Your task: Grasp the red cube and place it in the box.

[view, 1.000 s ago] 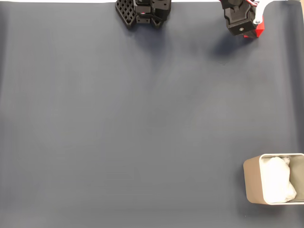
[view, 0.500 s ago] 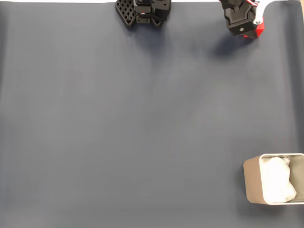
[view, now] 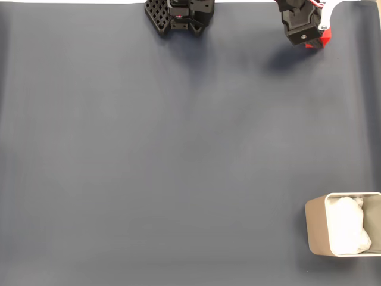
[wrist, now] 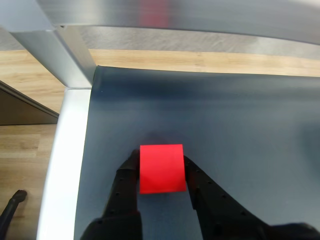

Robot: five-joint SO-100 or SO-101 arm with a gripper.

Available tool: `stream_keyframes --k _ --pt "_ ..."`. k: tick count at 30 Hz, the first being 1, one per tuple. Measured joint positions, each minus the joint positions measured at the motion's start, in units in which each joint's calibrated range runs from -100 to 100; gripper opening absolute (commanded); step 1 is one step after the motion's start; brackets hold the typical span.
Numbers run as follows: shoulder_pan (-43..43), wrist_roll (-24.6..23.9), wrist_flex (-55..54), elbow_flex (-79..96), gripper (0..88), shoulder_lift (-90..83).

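In the wrist view the red cube (wrist: 161, 168) sits between the two black fingers of my gripper (wrist: 160, 159), which is shut on it above the dark mat. The fixed view has the gripper (view: 309, 40) at the top right edge, with a sliver of the red cube (view: 324, 39) peeking out beside it. The beige box (view: 342, 231) with white paper lining stands at the bottom right corner of the fixed view, far from the gripper.
The arm's black base (view: 178, 15) sits at the top middle of the fixed view. A metal frame post (wrist: 57, 45) and the mat's white edge (wrist: 65, 165) lie close to the left of the cube in the wrist view. A dark mat (view: 166, 155) covers the table.
The gripper with the cube has stayed in the same place in the fixed view, near the top edge. Nothing has moved.
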Motion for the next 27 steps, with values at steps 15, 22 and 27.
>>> stream_keyframes --k 15,22,27 --pt "0.0 0.0 1.51 -1.99 9.6 -0.09" --pt "3.12 -0.59 6.21 -7.41 9.1 -2.17" --pt "6.6 -1.03 10.26 -11.84 9.0 -3.56"
